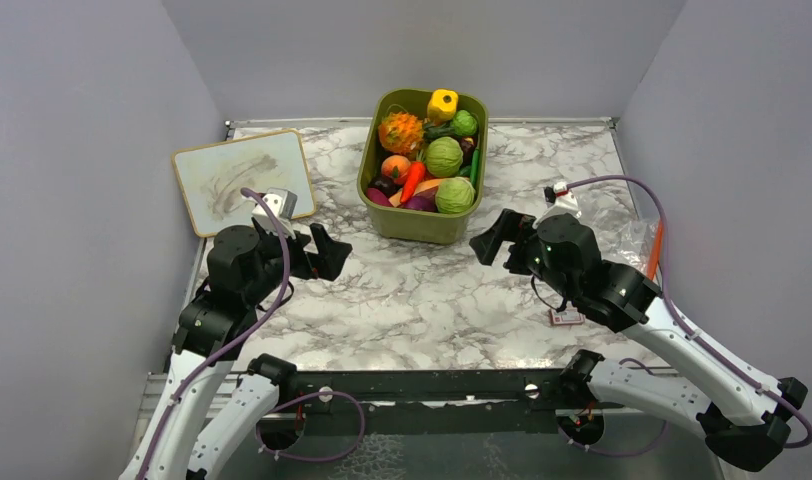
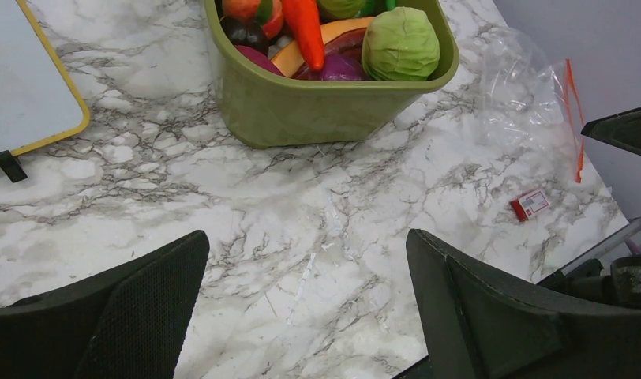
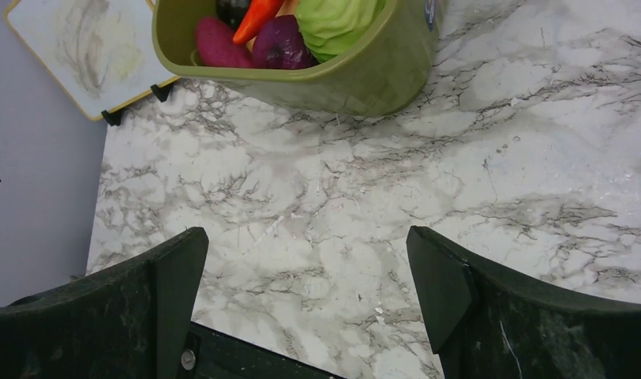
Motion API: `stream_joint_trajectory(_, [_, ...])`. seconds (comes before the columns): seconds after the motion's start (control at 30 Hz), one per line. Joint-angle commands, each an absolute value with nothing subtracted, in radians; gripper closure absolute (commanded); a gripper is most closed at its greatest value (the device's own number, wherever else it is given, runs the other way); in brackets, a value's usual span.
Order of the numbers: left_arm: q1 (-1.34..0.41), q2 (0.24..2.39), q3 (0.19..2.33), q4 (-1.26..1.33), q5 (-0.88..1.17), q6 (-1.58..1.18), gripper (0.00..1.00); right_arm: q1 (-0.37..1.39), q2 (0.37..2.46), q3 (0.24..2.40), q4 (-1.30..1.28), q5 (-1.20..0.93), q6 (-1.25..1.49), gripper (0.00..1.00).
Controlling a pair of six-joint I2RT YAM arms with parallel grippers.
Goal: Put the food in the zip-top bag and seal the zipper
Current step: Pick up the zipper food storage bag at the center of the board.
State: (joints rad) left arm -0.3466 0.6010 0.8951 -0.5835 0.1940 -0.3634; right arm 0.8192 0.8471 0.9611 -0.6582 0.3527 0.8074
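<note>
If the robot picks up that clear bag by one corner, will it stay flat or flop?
Probably flop: the zip-top bag looks thin and crinkled, lying slack on the marble table. It seems empty, so likely very light. Its glossy film may slip when pinched.

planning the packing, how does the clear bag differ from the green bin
The zip-top bag is clear and crinkly; the green bin is opaque olive. The bag lies flat at the table's right edge; the bin stands upright farther back. The bin is heaped with toy produce; the bag shows nothing inside. Both rest on the table.
</note>
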Motion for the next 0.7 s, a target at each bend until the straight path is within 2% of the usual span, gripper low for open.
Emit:
stream_joint_trajectory(0.0, [-0.341,0.581,0.883,-0.546,0.176,-0.35,0.0,0.827,0.845,0.963,-0.639,0.398,0.814,0.0])
stream_joint_trajectory(0.3, [-0.341,0.628,0.872,-0.535,0.209,-0.359,0.0,0.826,0.855,0.949,-0.58,0.426,0.827,0.01])
stream_joint_trajectory(0.47, [-0.341,0.664,0.821,-0.513,0.273,-0.365,0.0,0.827,0.926,0.982,-0.582,0.524,0.788,0.04])
stream_joint_trajectory(0.67, [-0.341,0.692,0.759,-0.475,0.352,-0.373,0.01,0.825,1.024,1.037,-0.63,0.611,0.764,0.17])
